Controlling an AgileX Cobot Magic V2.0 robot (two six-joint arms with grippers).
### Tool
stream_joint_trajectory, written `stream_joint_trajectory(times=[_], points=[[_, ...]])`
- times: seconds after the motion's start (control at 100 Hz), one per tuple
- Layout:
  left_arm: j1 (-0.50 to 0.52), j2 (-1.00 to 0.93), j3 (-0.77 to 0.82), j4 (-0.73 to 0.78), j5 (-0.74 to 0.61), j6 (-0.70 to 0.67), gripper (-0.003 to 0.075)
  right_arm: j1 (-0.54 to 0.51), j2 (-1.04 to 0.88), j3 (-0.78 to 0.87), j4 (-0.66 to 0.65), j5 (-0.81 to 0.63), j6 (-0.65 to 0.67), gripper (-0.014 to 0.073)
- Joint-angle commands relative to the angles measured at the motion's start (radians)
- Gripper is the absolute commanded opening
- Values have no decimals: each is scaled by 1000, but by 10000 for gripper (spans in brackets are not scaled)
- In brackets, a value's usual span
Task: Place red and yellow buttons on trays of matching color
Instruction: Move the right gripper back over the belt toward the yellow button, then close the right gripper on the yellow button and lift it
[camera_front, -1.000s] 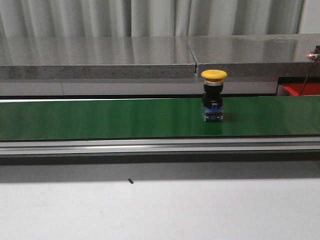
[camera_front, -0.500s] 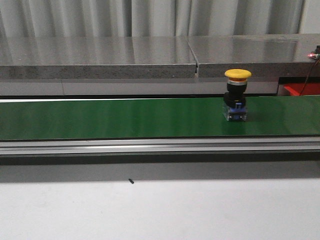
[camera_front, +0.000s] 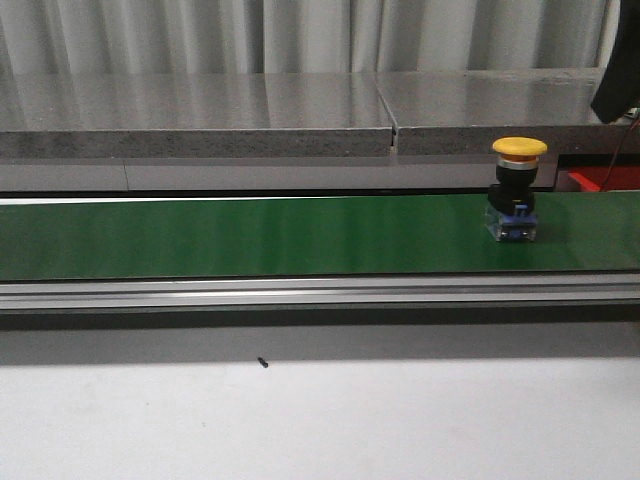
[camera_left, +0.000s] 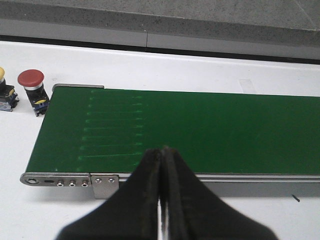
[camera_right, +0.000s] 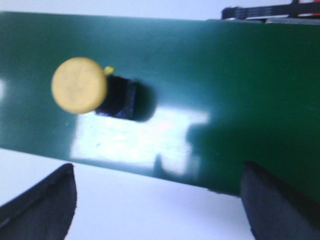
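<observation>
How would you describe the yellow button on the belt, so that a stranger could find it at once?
Look at the long green belt that runs across the front view, before the grey ledge. Near its right end one button stands upright, alone on the belt. It has a yellow mushroom cap over a black body and a blue base; the red button seen from the left wrist is off the belt, on the white table.

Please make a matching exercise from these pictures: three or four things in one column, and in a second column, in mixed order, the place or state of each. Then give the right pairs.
Things:
1. yellow button
2. red button
3. left gripper
4. right gripper

Places or states:
A. fingers pressed together, holding nothing
B. standing upright on the green conveyor belt
C. fingers wide apart, above the belt
D. on the white table, just off the end of the belt

Pairs: 1-B, 2-D, 3-A, 4-C
</observation>
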Motion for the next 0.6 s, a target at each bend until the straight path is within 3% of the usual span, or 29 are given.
stream_joint_trajectory(times=[0.0,0.34,0.59], points=[[-8,3,-26,-27,-60,-1,-20,28,-34,-26,33,14,-17,656],[-8,3,-26,-27,-60,-1,-20,91,36,-27,39,-64,-15,656],[-8,3,-26,-27,-60,-1,-20,90,123,-27,30,-242,-7,656]])
